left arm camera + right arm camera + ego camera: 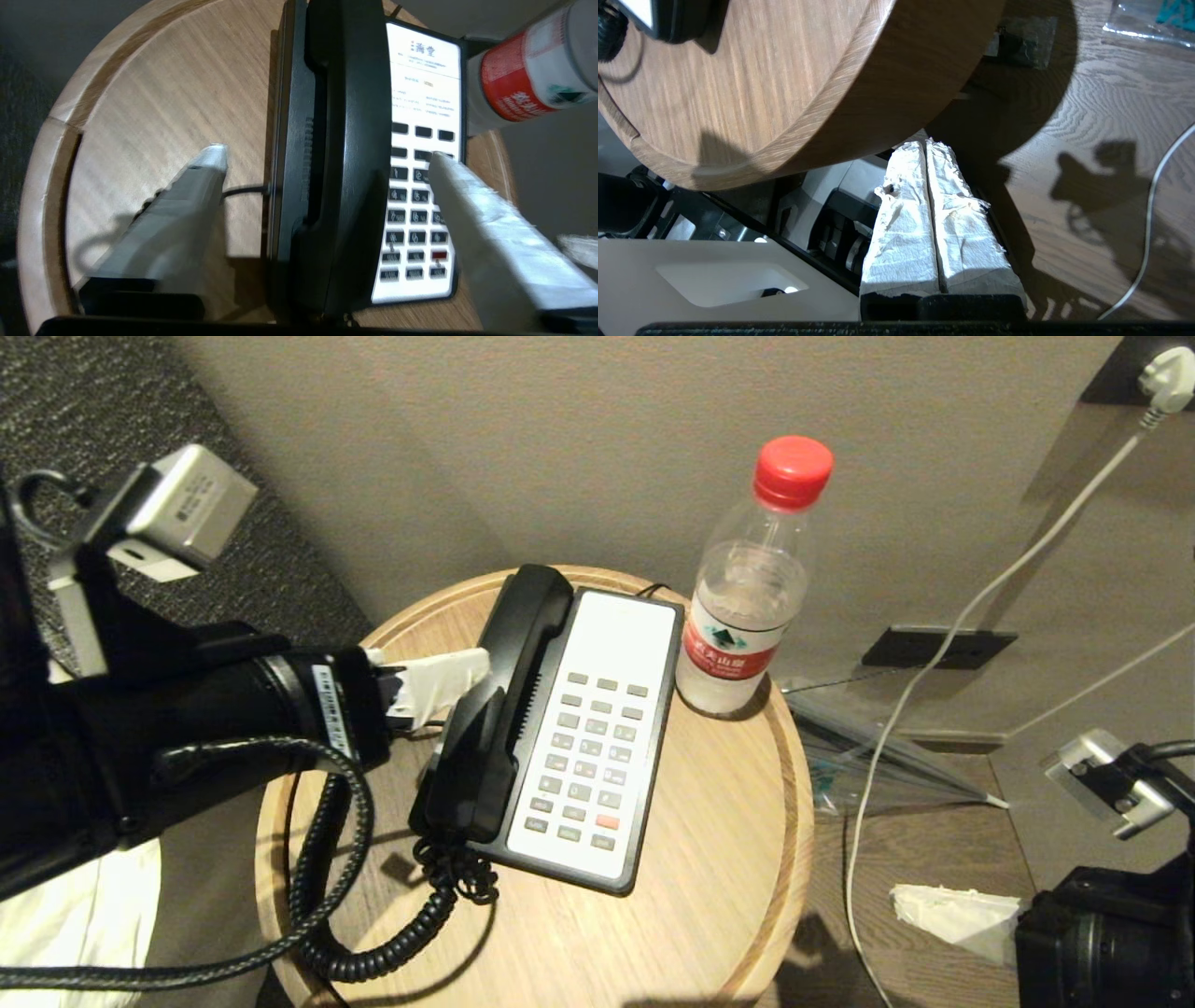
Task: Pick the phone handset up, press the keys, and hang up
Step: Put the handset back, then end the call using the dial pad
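So, left hand (327,156) spread wide, straddling phone handset (509,695) crosswise to its long axis; handset lies in cradle on tabletop (719,859), keys (588,761) just beside. Right hand (927,186) pressed closed, parked out beside tabletop, way farther off.

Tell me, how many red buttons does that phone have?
1: the red button sits in the keypad's second-lowest row, on the side away from the handset. None looks hidden.
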Controlling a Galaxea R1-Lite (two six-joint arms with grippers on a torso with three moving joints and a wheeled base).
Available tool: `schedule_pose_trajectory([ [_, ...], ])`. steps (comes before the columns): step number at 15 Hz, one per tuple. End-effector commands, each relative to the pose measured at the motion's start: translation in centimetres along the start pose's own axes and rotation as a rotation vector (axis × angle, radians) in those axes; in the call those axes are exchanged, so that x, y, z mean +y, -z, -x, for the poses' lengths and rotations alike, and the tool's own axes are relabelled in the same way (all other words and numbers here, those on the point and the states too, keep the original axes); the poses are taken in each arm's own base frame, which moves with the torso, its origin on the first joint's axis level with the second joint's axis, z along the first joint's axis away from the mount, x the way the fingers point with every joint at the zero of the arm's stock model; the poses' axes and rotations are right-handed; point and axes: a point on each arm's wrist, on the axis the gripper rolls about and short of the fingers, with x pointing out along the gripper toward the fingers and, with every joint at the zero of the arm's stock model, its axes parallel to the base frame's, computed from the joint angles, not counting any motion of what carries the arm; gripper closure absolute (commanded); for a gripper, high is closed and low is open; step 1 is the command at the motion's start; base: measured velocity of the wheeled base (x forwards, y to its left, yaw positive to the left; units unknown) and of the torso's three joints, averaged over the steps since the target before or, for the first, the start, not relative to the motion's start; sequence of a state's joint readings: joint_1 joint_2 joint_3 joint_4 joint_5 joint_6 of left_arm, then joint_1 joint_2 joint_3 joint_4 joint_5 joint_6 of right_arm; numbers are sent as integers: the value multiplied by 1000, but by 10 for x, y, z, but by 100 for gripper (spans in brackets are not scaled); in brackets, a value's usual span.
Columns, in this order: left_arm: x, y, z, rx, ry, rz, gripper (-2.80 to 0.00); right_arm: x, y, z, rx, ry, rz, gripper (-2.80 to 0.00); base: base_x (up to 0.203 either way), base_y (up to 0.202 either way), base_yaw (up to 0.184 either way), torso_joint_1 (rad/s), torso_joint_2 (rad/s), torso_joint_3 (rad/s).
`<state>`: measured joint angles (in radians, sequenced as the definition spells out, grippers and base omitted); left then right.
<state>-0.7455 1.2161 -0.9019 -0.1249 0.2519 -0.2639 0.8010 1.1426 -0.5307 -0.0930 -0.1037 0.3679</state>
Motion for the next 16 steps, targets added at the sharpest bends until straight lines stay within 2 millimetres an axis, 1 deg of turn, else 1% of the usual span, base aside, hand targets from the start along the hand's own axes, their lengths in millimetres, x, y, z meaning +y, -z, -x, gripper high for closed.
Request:
schedule_pose_trajectory([
  [1, 11, -2, 34, -65, 3, 75, 0, 4, -10, -3, -20, -8, -3, 0, 0, 0, 0, 0, 0, 0],
  [2, 14, 1, 37, -64, -3, 105, 0, 5, -11, -3, -21, -9, -3, 0, 0, 0, 0, 0, 0, 0],
  [3, 18, 1, 47, -87, -1, 140, 0, 8, -18, -7, -28, -13, -3, 0, 0, 0, 0, 0, 0, 0],
  [4, 23, 3, 61, -114, 8, 185, 0, 12, -25, -12, -31, -19, -2, 0, 0, 0, 0, 0, 0, 0],
  [5, 29, 11, 74, -122, 13, 230, 0, 17, -32, -18, -30, -26, 2, 0, 0, 0, 0, 0, 0, 0],
  [8, 44, 39, 95, -110, 35, 412, 0, 33, -41, -36, -1, -65, 23, 0, 0, 0, 0, 0, 0, 0],
  [10, 47, 49, 104, -96, 81, 461, 0, 48, -41, -47, 29, -111, 51, 0, 0, 0, 0, 0, 0, 0],
  [11, 48, 55, 108, -96, 86, 462, 0, 56, -45, -51, 31, -133, 61, 0, 0, 0, 0, 0, 0, 0],
  [12, 49, 57, 111, -99, 92, 462, 0, 65, -53, -54, 15, -157, 66, 0, 0, 0, 0, 0, 0, 0],
  [13, 50, 57, 111, -99, 92, 463, 0, 72, -56, -56, 14, -171, 71, 0, 0, 0, 0, 0, 0, 0],
  [14, 50, 59, 112, -98, 92, 464, 0, 78, -60, -57, 9, -184, 75, 0, 0, 0, 0, 0, 0, 0],
  [15, 51, 62, 112, -92, 88, 463, 0, 82, -60, -56, 15, -194, 83, 0, 0, 0, 0, 0, 0, 0],
  [16, 51, 63, 112, -91, 89, 463, 0, 85, -60, -50, 13, -207, 88, 0, 0, 0, 0, 0, 0, 0],
])
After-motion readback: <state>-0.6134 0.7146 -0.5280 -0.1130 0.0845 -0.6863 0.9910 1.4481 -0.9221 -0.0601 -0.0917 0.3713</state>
